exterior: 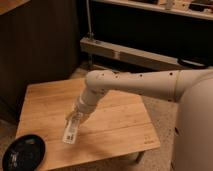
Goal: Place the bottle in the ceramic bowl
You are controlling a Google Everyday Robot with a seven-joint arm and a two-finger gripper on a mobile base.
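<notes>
My gripper (74, 120) hangs over the front middle of the wooden table (115, 125), at the end of my white arm that reaches in from the right. It is shut on the bottle (70, 132), a slim clear bottle with a pale label that points down and to the left just above the tabletop. The ceramic bowl (24, 152) is a shallow black glossy dish at the table's front left corner, to the lower left of the bottle and apart from it.
My white body (195, 130) fills the right side. A dark wooden cabinet (40, 45) stands behind the table on the left. A grey metal rail (130, 52) runs along the back. The floor (160, 110) is speckled.
</notes>
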